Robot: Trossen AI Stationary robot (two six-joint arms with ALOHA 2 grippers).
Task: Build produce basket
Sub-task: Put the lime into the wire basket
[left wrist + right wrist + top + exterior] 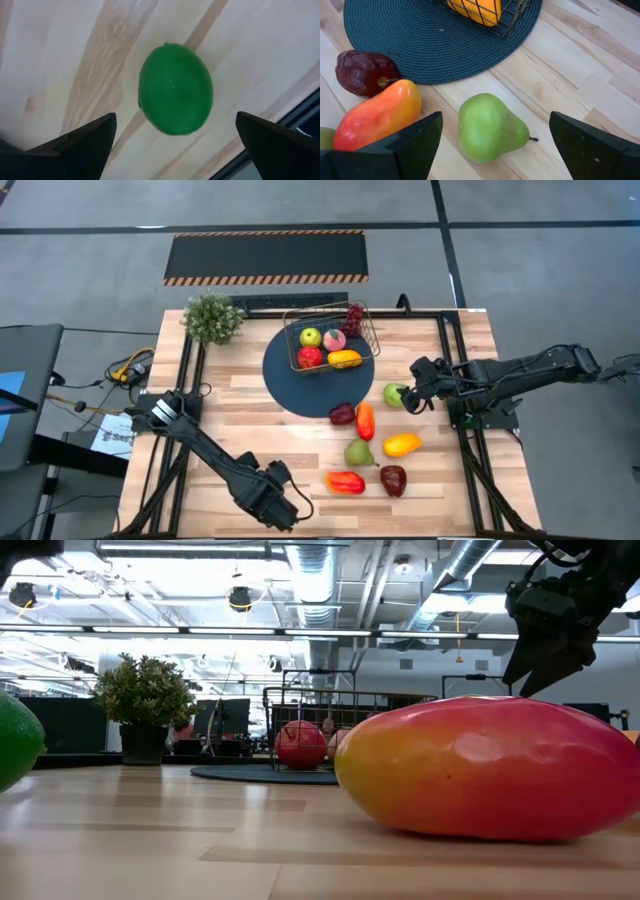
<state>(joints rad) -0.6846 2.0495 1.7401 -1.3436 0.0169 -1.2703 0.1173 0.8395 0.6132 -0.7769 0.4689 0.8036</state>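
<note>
Left gripper (175, 145) hangs spread wide over a lime (175, 89) near the table's front edge, nothing held. Right gripper (492, 150), also spread and empty, straddles a green pear (490, 127) beside the blue mat (420, 35). Probably light, hard, slick plastic: best pinched across the widest middle.

The bench (250, 440) is pale wood with light and tan stripes. The round mat (290, 380) is dark blue and woven. The basket (365, 330) is gold-bronze wire. The pear (490, 127) is green, the lime (175, 89) deep green, the mango (490, 768) red and yellow.
</note>
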